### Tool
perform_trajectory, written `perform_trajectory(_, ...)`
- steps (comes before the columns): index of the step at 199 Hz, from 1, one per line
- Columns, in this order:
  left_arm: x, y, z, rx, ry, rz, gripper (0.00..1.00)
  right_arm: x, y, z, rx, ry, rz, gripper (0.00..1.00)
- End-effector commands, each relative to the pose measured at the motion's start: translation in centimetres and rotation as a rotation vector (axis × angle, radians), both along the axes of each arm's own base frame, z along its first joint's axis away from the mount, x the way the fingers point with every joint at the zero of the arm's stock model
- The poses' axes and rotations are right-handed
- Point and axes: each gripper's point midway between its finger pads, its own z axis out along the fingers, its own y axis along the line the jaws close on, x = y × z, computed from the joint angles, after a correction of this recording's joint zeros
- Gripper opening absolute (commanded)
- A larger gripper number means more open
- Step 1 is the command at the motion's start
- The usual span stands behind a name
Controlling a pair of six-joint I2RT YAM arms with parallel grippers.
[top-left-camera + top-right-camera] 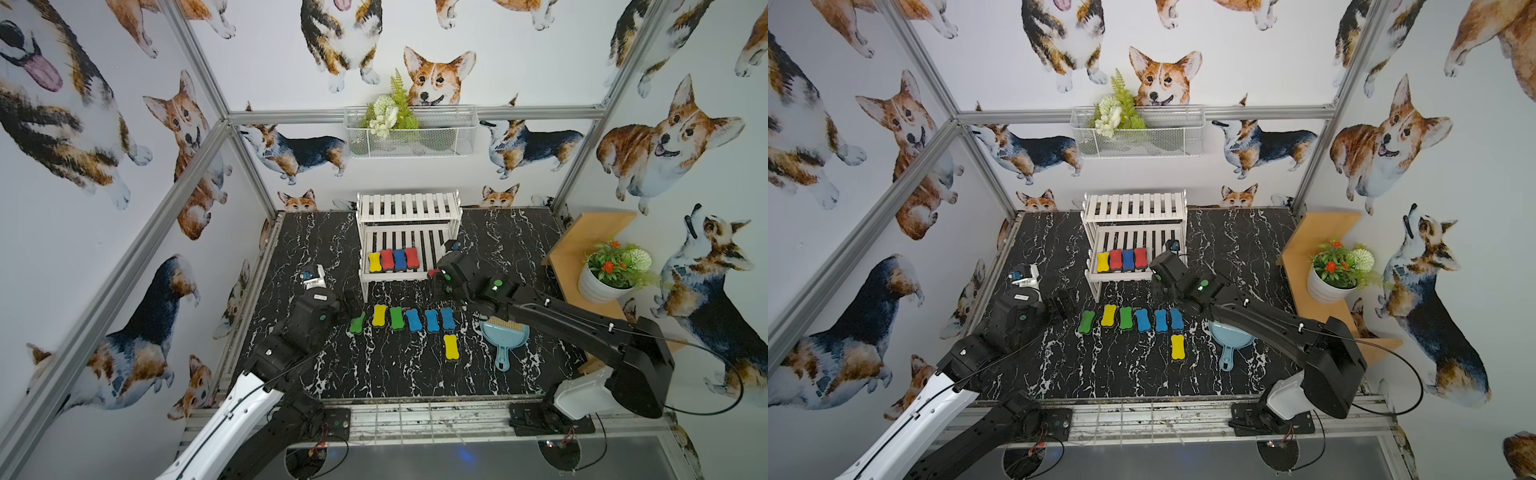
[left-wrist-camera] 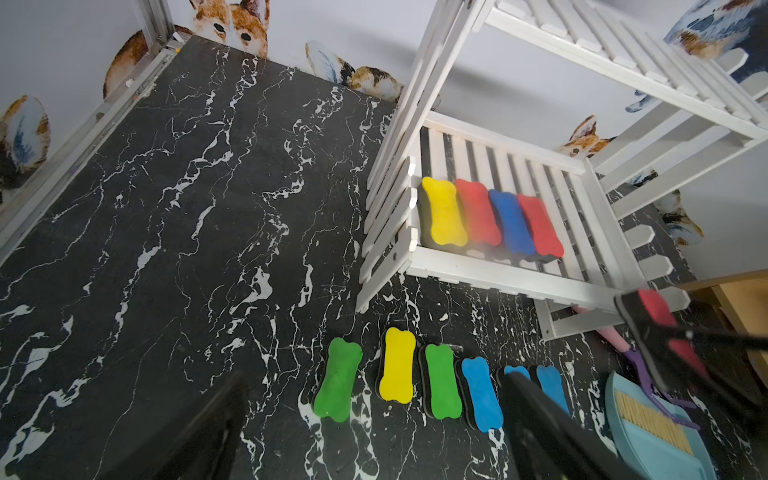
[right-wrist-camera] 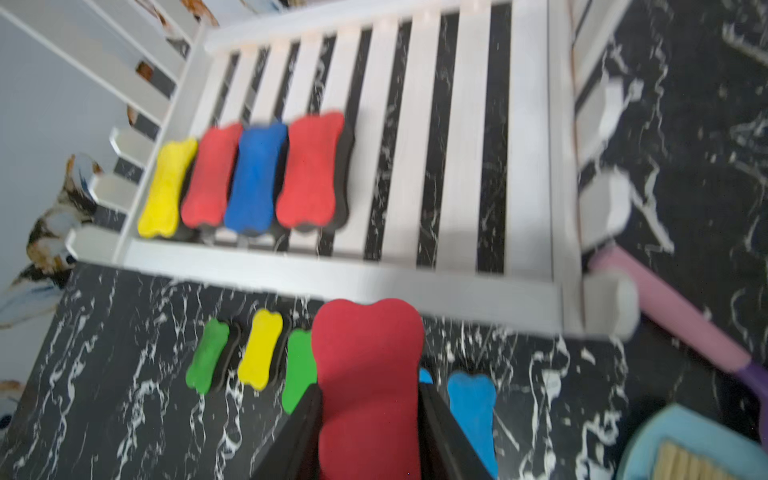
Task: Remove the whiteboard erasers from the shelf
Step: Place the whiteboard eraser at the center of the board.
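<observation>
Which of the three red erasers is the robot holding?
The red eraser clamped in the right gripper, off the shelf; the other two reds lie on its lower tier, flanking the blue one.

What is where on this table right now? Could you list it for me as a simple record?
Shelf: four erasers side by side on the lower tier: yellow, red, blue, red
Table: seven erasers, a row of six plus a lone yellow one nearer the robot
Right gripper: jaws shut on a red eraser, held off the shelf
Left gripper: jaws open, holding nothing
Also there: light-blue dustpan
</observation>
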Motion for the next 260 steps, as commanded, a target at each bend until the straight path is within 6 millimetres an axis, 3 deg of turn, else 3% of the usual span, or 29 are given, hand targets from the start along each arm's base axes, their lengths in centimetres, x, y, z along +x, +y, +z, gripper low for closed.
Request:
perform_trajectory(1,0.1,0.2,0.1,0.012,-0.007,0.007,0.99,-4.1,-0.1,-3.0,0.047,0.12,-0.018,0.38)
perform_trajectory(40,0.2,0.0,0.1,0.008,-0.004,0.002,1.0,-9.9,0.7,-8.5,0.036,0.309,0.038,0.38)
perform_trajectory(68,0.3,-0.1,0.0,0.004,0.001,-0.003,1.0,-12.0,1.1,-11.5,-0.015,0.411,0.073,0.37)
perform_trajectory(128,0.2,0.0,0.3,0.011,0.004,0.001,1.0,-12.0,1.0,-13.6,-0.053,0.446,0.037,0.36)
perform_trajectory(196,0.2,0.0,0.4,0.012,0.007,0.0,0.99,-8.9,0.8,-12.7,-0.09,0.362,-0.031,0.36)
perform_trajectory(260,0.1,0.2,0.3,0.014,0.005,0.004,1.0,-8.6,0.9,-13.8,-0.115,0.381,-0.034,0.37)
